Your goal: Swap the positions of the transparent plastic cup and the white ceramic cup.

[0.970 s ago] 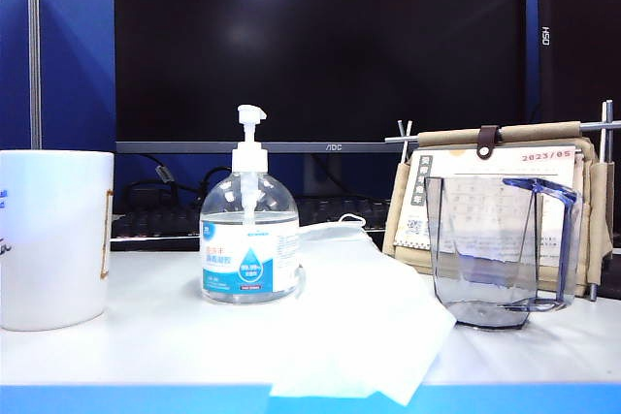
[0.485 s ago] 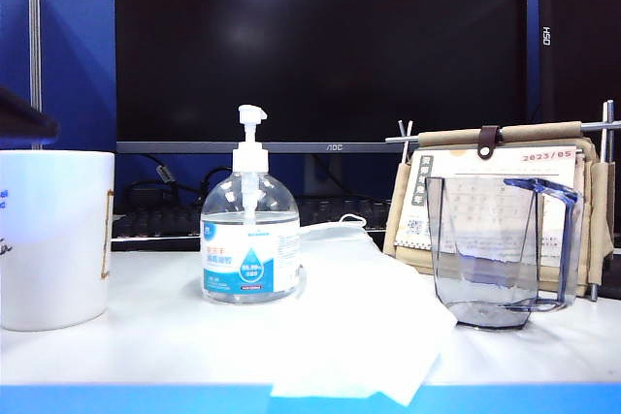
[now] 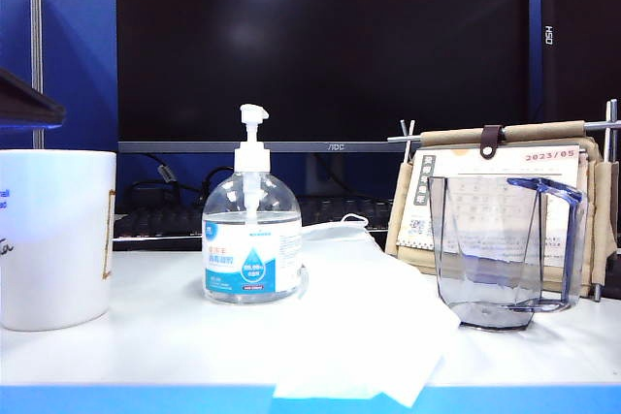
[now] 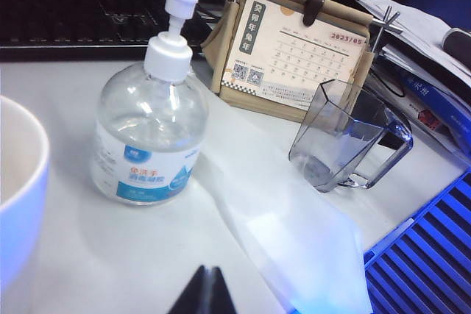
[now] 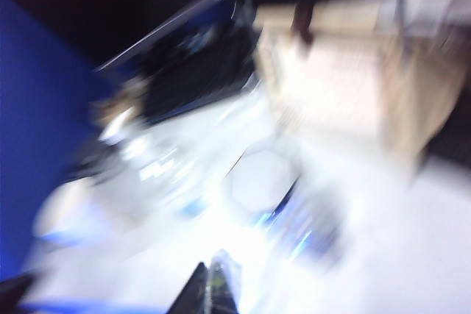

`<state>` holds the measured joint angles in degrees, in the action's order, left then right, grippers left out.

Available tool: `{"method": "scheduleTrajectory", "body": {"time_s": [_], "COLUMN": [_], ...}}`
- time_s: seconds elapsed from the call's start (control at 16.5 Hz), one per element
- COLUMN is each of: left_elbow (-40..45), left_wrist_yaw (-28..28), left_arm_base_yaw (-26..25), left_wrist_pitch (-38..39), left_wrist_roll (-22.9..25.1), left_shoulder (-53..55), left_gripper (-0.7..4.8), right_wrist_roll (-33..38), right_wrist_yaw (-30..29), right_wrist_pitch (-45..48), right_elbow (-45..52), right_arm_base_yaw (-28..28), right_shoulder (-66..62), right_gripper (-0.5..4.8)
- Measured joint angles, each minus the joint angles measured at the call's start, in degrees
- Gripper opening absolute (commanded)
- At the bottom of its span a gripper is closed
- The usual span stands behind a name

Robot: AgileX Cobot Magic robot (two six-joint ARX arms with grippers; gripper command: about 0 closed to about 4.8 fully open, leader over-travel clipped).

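Two cups stand well apart: the white ceramic cup (image 3: 53, 238) far left, the transparent plastic cup (image 3: 505, 249) right, before a desk calendar (image 4: 298, 60). The left gripper (image 4: 205, 284) hovers near the ceramic cup, tips pressed together, empty. The right gripper (image 5: 212, 283), blurred, likewise closed.

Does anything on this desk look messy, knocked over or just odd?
Only the white tissue: it lies loosely unfolded between the pump bottle and the transparent plastic cup, one corner hanging over the desk's front edge. Both cups and the bottle stand upright; nothing looks spilled.
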<state>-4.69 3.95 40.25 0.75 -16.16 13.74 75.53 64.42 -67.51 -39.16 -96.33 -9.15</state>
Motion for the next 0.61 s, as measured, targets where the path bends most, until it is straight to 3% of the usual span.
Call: {"method": "scheduleTrajectory", "body": {"time_s": [0.18,0.3,0.36,0.42,0.48,0.55,0.61], "left_elbow": [0.00,-0.02,0.00,0.00,0.00,0.00,0.00], "left_wrist_yaw": [0.00,0.09,0.09,-0.02,-0.57,-1.03,-1.53], "left_arm_base_yaw": [0.00,-0.02,0.00,-0.02,0.00,-0.02,-0.02], "left_wrist_pitch": [1.20,4.52,7.34,9.35,10.05,9.66,9.40], "left_wrist_roll": [-0.31,-0.42,-0.66,-1.86,-2.54,-2.73,-2.78], "left_shoulder": [-0.02,-0.04,-0.07,-0.07,-0.07,-0.09,-0.09], "left_gripper": [-0.04,-0.04,-0.04,-0.04,-0.04,-0.04,-0.04], "right_wrist_roll": [7.15,7.52,7.89,8.04,6.97,4.96,3.50], "right_wrist_yaw": [-7.58,-5.35,-1.14,7.72,21.59,27.85,28.13], "right_wrist_pitch": [-0.50,-0.87,-0.39,1.46,2.14,1.22,-0.31], "right_elbow": [-0.11,-0.17,0.39,3.02,7.58,10.12,11.26], "right_arm_base_yaw": [-0.09,0.00,-0.02,-0.09,-0.11,0.15,1.05], "right_shoulder": [8.85,8.85,8.83,8.83,8.83,8.83,8.85], "right_gripper": [-0.02,-0.02,-0.02,-0.01,-0.01,-0.01,-0.01]}}
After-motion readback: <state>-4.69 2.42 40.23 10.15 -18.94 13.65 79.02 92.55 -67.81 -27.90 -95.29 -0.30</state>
